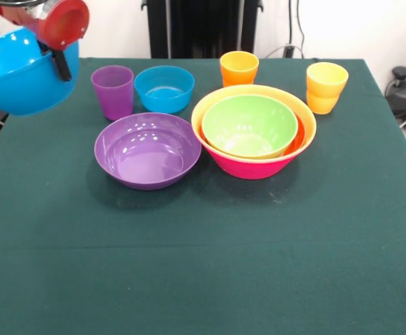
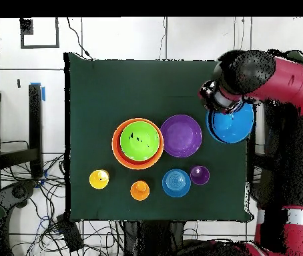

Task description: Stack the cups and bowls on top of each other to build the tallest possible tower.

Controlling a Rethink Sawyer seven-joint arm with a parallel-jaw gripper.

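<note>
Blue bowl (image 1: 14, 77) in pincer (image 1: 55, 57)

**Blue bowl at the worktop's edge**

The red arm (image 2: 294, 80) reaches in from the right. A big blue bowl (image 2: 233, 125) hangs from its gripper, half over the right edge of the green worktop (image 2: 141, 87). Just left is the purple bowl (image 2: 181, 135), then the tower (image 2: 137, 143) with a green bowl on top. Below stand a yellow cup (image 2: 99, 179), an orange cup (image 2: 139, 191), a small blue bowl (image 2: 176, 183) and a purple cup (image 2: 199, 175).

A lab: cloth-covered table (image 1: 203, 279), loose cables (image 2: 27, 193), taped floor.
</note>
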